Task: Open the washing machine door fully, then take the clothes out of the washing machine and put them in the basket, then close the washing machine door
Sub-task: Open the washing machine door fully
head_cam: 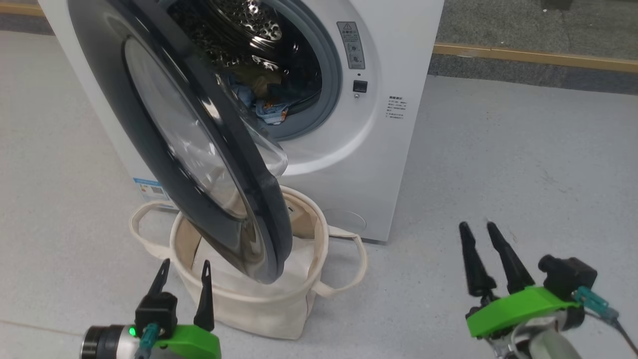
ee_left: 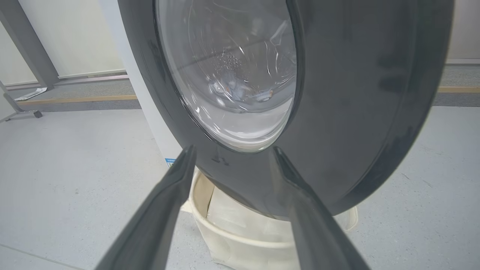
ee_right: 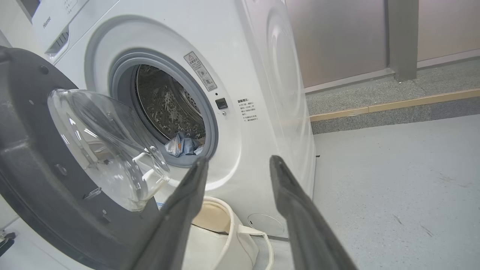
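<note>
Entries, as they stood before you:

1. The washing machine door (head_cam: 184, 144): stood part-open, hinged at the left and swung out toward you, with its black rim and domed glass turned edge-on across the left half of the opening. Its lower rim hung over the mouth of the basket; you could not have told whether the two touched.
2. The clothes (head_cam: 271, 109): a light blue bundle with small orange print lay low in the steel drum (head_cam: 244, 25), just behind the grey gasket (head_cam: 329, 99), to the right of the door's edge.
3. The washing machine (head_cam: 389, 164): a white front-loader that stood on the grey floor (head_cam: 498, 174). It had a warning sticker (head_cam: 351, 45) to the right of the opening and a small blue label (head_cam: 149, 187) low on its left.
4. The basket (head_cam: 259, 304): a cream canvas tub with two loop handles. It sat on the floor just in front of the machine, under the door, with a pale folded cloth (head_cam: 299, 264) inside.
5. Your left gripper (head_cam: 186, 262): was low and near, just beside the basket's near left wall and below the door. Its fingers were spread wide and held nothing. In the left wrist view they framed the door's lower rim.
6. Your right gripper (head_cam: 477, 227): was over bare floor, well to the right of the basket and apart from the machine. Its fingers stood parted with nothing between them and pointed toward the machine's front.
</note>
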### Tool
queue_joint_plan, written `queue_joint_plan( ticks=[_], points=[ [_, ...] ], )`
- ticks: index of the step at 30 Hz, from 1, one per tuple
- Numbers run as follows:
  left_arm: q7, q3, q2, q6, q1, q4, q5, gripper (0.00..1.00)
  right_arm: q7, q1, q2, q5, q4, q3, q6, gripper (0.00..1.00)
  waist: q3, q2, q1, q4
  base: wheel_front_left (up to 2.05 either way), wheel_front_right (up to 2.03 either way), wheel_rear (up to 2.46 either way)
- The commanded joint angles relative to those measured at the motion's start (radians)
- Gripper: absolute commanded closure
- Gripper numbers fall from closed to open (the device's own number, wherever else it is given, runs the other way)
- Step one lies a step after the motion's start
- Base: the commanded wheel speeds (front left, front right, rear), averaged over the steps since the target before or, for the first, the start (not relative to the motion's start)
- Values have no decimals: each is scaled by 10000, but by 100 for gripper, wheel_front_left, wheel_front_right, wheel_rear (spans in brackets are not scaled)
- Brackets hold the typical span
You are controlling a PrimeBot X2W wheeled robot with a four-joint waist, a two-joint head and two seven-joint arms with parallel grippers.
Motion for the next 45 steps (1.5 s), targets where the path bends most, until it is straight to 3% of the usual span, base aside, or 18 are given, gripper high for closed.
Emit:
queue_joint_plan(
  ticks=[1,13,33,40,45],
  points=[
    [4,362,271,53,-326,-365,-96,0,-121,36,121,-2,-216,64,10,0,2,-1,1,-1,0,0,0],
    [87,273,279,165,-379,-586,-151,0,-121,-4,582,-975,497,-903,10,0,330,-1,1,64,0,0,0],
    [-23,187,279,248,-604,-597,-274,0,-122,-383,662,-875,181,-738,10,0,629,-1,1,126,0,0,0],
    [-363,350,315,170,-930,-1711,-101,0,-122,-431,663,-727,120,-753,10,0,718,-1,1,198,0,0,0],
    [-405,570,224,221,-1374,-3285,230,0,-122,-472,664,-651,105,-747,10,0,731,-1,1,230,0,0,0]
  ],
)
